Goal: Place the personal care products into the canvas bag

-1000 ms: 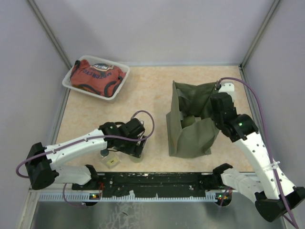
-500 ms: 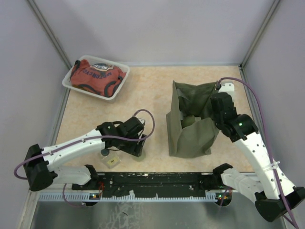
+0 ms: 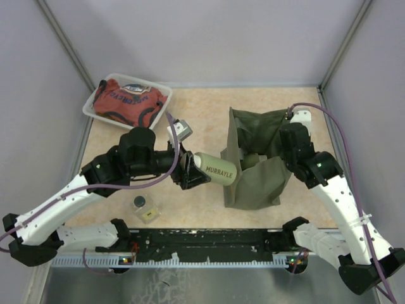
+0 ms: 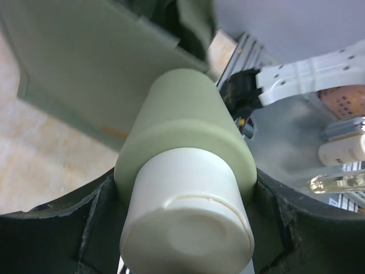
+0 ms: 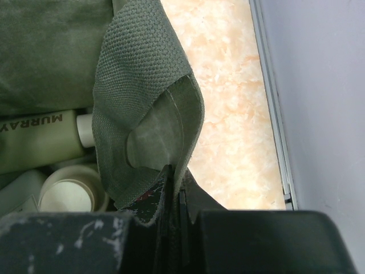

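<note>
My left gripper (image 3: 193,171) is shut on an olive-green bottle lettered MURRAYLE (image 3: 218,171) and holds it sideways in the air, cap toward the wrist, its base at the left side of the olive canvas bag (image 3: 253,174). In the left wrist view the bottle (image 4: 188,125) and its cream cap fill the space between the fingers (image 4: 185,242). My right gripper (image 3: 289,136) is shut on the bag's right rim (image 5: 145,85), holding the mouth open. Inside the bag lie another bottle lettered MURRAY (image 5: 34,137) and a cream-capped one (image 5: 65,194). A clear dark-capped bottle (image 3: 139,202) stands near the front left.
A clear plastic tray (image 3: 158,120) with a red printed cloth bundle (image 3: 126,101) sits at the back left. Grey walls close the table on three sides. A black rail (image 3: 209,239) runs along the front edge between the arm bases.
My left arm has lifted the MURRAYLE bottle off the table near the front and swung it up and right to the bag's left side. The right arm and the bag have not moved.
</note>
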Available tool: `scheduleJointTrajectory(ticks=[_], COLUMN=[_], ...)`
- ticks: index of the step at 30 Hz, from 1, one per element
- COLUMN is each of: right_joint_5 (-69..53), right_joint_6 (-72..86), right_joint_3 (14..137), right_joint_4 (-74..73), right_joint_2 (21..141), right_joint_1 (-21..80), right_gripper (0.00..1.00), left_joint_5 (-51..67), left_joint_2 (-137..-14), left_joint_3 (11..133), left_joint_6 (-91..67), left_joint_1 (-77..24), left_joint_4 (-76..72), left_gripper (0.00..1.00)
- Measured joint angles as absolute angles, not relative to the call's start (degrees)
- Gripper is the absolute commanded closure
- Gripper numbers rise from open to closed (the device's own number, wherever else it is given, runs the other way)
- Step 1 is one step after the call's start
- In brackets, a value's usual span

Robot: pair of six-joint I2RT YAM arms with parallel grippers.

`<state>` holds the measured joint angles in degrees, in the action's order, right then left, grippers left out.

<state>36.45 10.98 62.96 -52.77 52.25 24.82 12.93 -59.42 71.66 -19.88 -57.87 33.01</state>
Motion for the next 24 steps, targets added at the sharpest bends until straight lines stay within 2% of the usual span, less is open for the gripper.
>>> scheduleJointTrajectory(ticks=[7,16,24], right_joint_5=[36.4,36.4,35.7], right_joint_6=[11.0,11.1,11.8], right_joint_3=[63.0,63.0,62.9], right_joint_4=[-52.8,-53.1,-53.5], right_joint_2=[52.2,52.2,49.9], right_joint_1=[24.8,24.8,24.8], right_gripper=[1.00,1.00,1.00], left_joint_5=[19.2,15.1,11.8], left_joint_2=[-66.4,-87.7,-100.1], left_joint_3=[83.7,105.6,114.7], left_joint_6=[-13.1,-1.3,3.2], left_joint_1=[-57.9,-58.0,-57.1], left_joint_4=[30.4,30.1,32.4], left_gripper=[1.00,1.00,1.00])
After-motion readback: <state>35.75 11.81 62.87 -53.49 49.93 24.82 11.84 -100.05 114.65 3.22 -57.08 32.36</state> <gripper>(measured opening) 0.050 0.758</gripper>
